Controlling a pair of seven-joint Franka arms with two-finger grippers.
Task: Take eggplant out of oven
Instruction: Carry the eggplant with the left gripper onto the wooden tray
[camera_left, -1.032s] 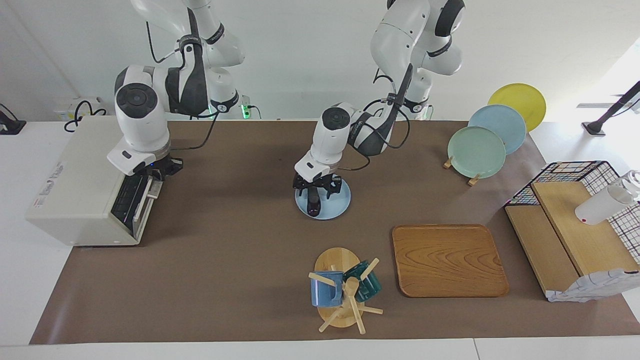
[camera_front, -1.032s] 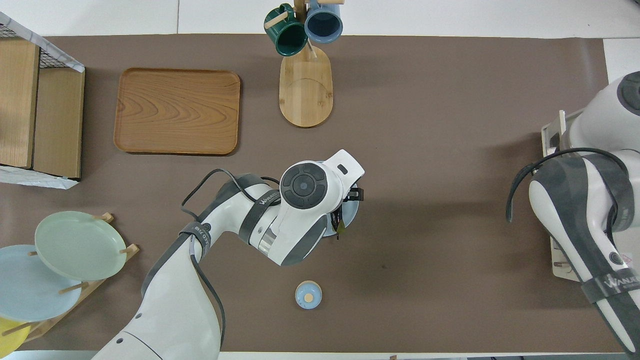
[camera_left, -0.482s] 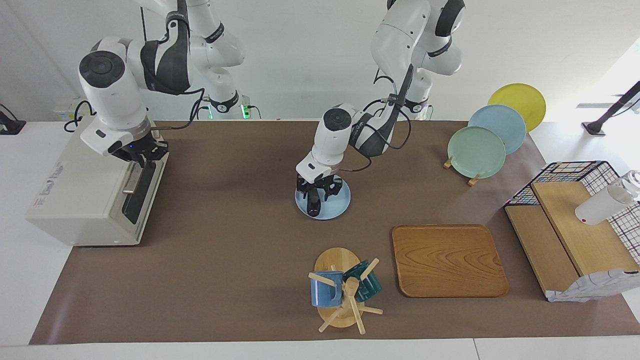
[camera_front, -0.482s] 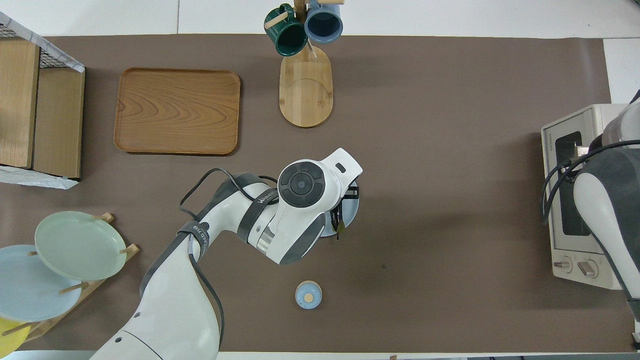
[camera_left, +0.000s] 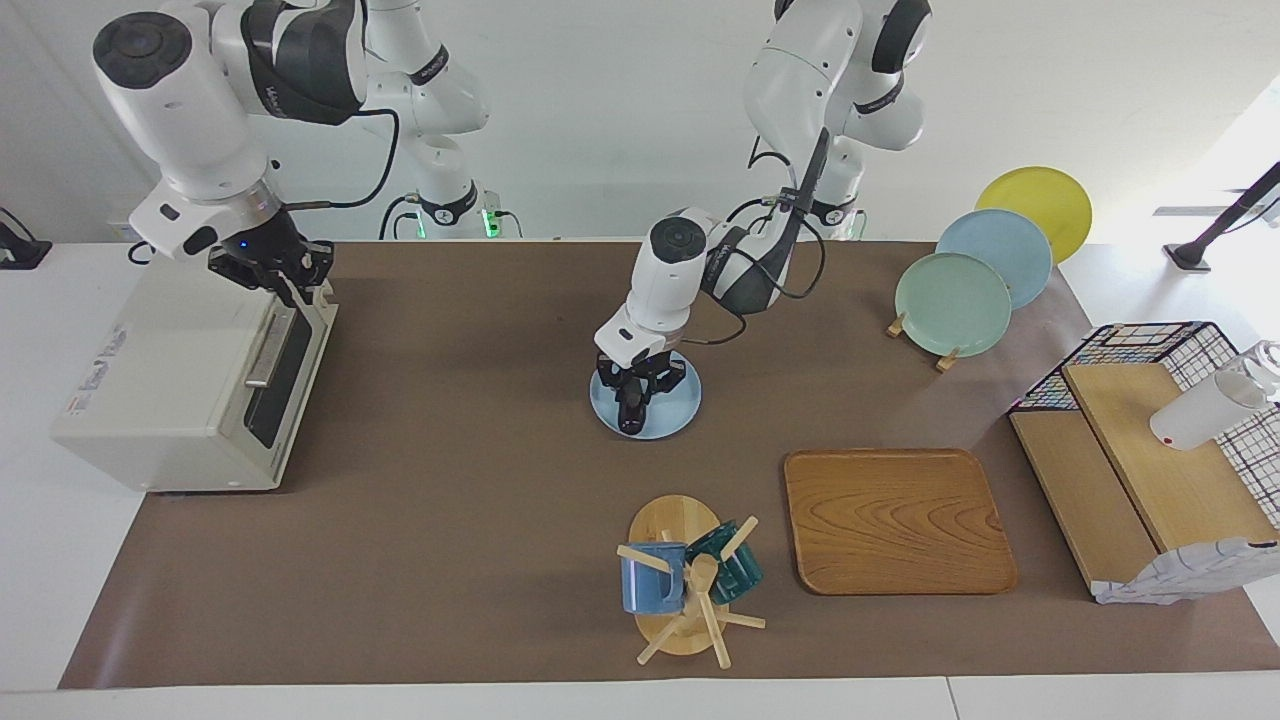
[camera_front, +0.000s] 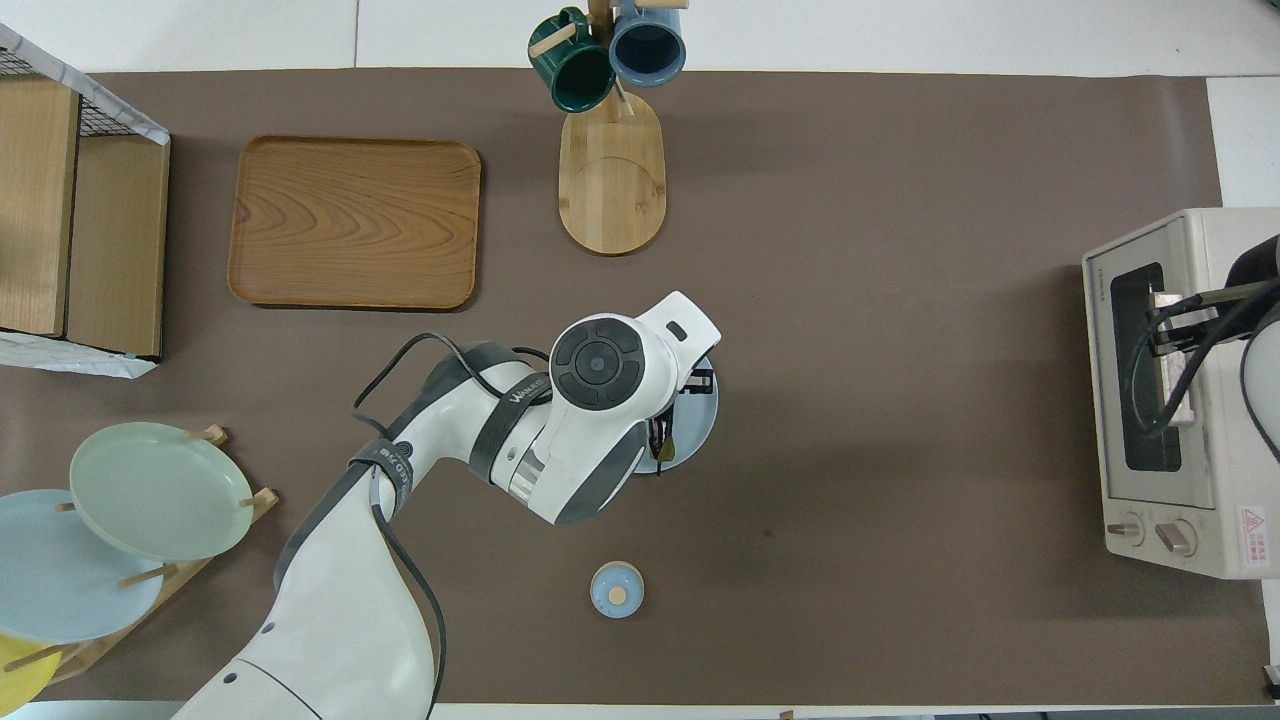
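The eggplant (camera_left: 629, 409) lies on the light blue plate (camera_left: 676, 412), the left gripper (camera_left: 637, 391) closing on it; the lift is still to come. The toaster oven (camera_left: 175, 390) door is shut, and the right gripper (camera_left: 283, 268), jaws unreadable, hangs over its top edge.

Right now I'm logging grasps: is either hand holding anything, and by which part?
The left hand is still closing on the eggplant, around its middle, over the light blue plate. The right hand, above the oven, holds nothing.
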